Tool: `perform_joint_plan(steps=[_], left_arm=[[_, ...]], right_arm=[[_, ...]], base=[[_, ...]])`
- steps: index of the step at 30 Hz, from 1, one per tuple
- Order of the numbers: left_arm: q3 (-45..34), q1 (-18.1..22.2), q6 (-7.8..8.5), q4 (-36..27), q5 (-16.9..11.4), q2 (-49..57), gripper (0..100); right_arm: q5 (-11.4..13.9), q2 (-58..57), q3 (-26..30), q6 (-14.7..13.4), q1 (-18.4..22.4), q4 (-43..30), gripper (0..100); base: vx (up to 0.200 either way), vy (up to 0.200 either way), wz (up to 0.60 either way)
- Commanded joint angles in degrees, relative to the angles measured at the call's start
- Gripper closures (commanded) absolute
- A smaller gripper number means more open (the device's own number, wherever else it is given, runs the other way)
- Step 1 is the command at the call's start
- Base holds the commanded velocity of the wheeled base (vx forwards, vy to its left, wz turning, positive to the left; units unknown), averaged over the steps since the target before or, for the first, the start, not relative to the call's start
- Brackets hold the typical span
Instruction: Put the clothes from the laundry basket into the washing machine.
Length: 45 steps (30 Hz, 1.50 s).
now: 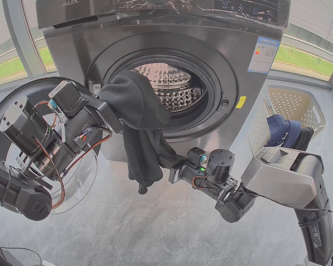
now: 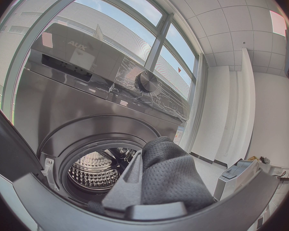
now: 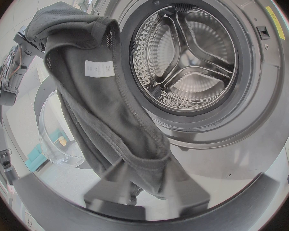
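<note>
Left jaws clamped, right jaws still closing: we have left gripper (image 1: pixel 114 116) holding black garment (image 1: pixel 137 100) at washing machine (image 1: pixel 225 52) mouth.

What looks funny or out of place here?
The dark garment hangs outside the drum, held by the left gripper with the right gripper closing on it, one end dangling toward the floor. Crinkled plastic film is on the washer.

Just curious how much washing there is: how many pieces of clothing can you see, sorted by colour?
Dark grey garment, held up before the washing machine: 1
Navy garment in the laundry basket: 1
Black garment beside it: 1
Total: 3
</note>
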<state>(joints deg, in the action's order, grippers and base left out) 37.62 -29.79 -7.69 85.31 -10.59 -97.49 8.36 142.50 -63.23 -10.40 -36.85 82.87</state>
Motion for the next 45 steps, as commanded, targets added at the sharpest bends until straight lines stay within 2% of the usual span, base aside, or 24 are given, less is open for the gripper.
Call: perform_joint_plan(steps=[1, 6, 9, 14, 17, 21, 25, 34, 45], left_arm=[[-0.1, 0.0, -0.04, 0.0, 0.0, 0.3, 100], [-1.0, 0.5, -0.04, 0.0, 0.0, 0.2, 100], [-2.0, 1.2, -0.13, 0.0, 0.0, -0.2, 100], [-4.0, 4.3, -0.22, 0.0, -0.2, -0.7, 100], [-5.4, 5.3, -1.18, 0.1, -0.2, -0.4, 100], [-6.8, 6.0, -1.62, 0.2, 0.0, 0.1, 100], [-9.2, 7.1, -1.71, 0.8, -0.4, 0.2, 100], [-10.0, 9.1, -1.54, 1.9, -0.9, -0.5, 100], [-10.4, 9.1, -1.18, 2.1, -0.9, -0.5, 100]], right_arm=[[0.0, 0.5, -0.1, -0.1, -0.1, 0.1, 100], [-0.6, -3.4, 2.9, -0.1, 0.6, 1.2, 100], [-1.8, -9.9, 9.6, 0.0, 2.1, 1.7, 100], [-2.1, -22.7, 22.7, 0.3, 4.9, 2.6, 100], [-2.0, -29.4, 27.1, 0.3, 6.2, 2.6, 100], [-2.3, -36.5, 30.6, 0.2, 7.1, 2.6, 100], [-2.6, -42.0, 30.1, 0.3, 7.9, 1.9, 100], [-3.8, -46.1, 27.5, 0.3, 8.8, 1.9, 100], [-4.1, -47.5, 27.8, 0.3, 8.8, 1.7, 100]], base=[[0.000, 0.000, 0.00], [0.000, 0.000, 0.00], [0.000, 0.000, 0.00], [0.000, 0.000, 0.00], [0.000, 0.000, 0.00], [0.000, 0.000, 0.00], [0.000, 0.000, 0.00], [0.000, 0.000, 0.00], [0.000, 0.000, 0.00]])
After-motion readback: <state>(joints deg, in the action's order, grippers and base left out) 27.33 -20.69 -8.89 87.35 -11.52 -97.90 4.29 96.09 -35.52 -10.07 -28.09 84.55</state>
